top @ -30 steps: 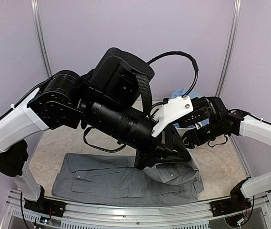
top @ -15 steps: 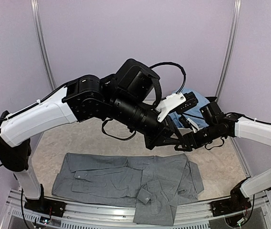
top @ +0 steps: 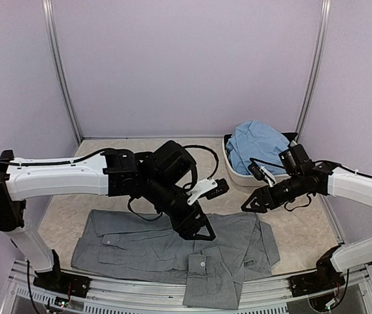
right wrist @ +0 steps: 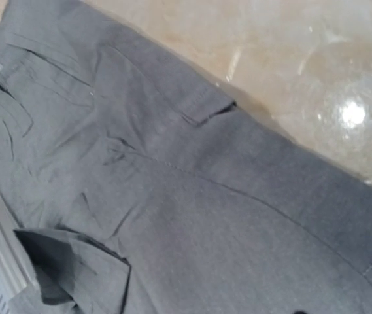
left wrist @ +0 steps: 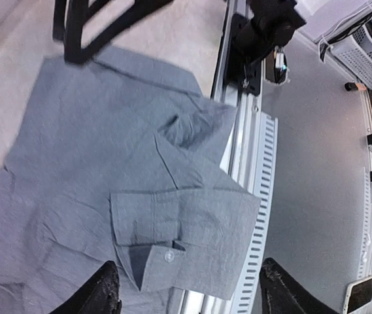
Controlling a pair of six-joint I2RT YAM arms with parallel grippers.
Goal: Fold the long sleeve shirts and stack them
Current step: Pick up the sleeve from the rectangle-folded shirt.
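left hand (top: 199, 229) hangs released just above the middle of the slate grey shirt (top: 140, 245). its two fingers (left wrist: 107, 294) are spread wide, with only cloth below and nothing gripped. right hand (top: 248, 206) hovers over the shirt's far edge toward its right end, also spread and empty. its own wrist view shows almost nothing of its fingers, only cloth and glossy table top.

the grey shirt lies flat along the near side of the table (top: 87, 196), its near hem just beside the front rail (left wrist: 251, 150). one sleeve is folded across the body, and a fold of it overhangs that rail, off the table edge. bare table lies open behind the shirt up to the back wall, and to its left.

the light blue shirt (top: 257, 144) is heaped in a white basin (top: 236, 173) at the far right corner, well apart from the grey one. the right arm crosses in front of the basin and hides part of its near rim. the left arm covers a stretch of the grey shirt's far edge, so the collar cannot be made out from above.
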